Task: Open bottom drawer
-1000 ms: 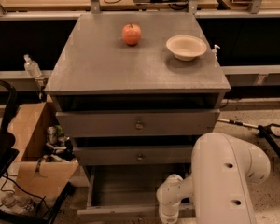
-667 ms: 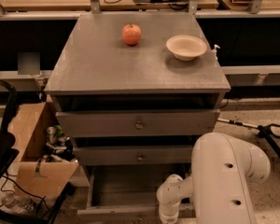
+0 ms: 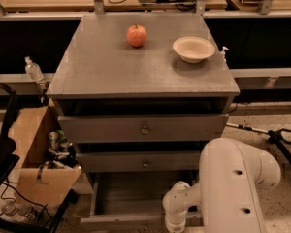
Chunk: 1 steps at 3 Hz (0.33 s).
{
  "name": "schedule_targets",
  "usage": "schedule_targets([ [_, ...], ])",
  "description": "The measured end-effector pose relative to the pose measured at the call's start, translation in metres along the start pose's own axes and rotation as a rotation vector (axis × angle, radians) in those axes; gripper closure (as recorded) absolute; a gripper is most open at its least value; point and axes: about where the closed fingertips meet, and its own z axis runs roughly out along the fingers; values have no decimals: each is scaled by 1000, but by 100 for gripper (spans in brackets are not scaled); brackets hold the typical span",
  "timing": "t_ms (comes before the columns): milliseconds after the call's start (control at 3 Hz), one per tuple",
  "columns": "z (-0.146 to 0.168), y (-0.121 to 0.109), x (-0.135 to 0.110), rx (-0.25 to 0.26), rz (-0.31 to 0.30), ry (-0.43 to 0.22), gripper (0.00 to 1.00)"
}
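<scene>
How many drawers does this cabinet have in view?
3: top drawer under the tabletop, middle drawer below it, bottom drawer lowest, pulled out. The gripper is out of view below the arm.

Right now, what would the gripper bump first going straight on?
Cannot tell: the gripper is out of view below the arm, which points down by the open bottom drawer. Perhaps the floor.

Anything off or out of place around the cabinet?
Nothing spilled or damaged. The bottom drawer stands pulled out; apple and bowl sit upright on top. The end effector is out of view, below the frame.
</scene>
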Motion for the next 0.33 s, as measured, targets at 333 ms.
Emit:
schedule_targets([
  [333, 0, 0, 0, 0, 0, 0, 0],
])
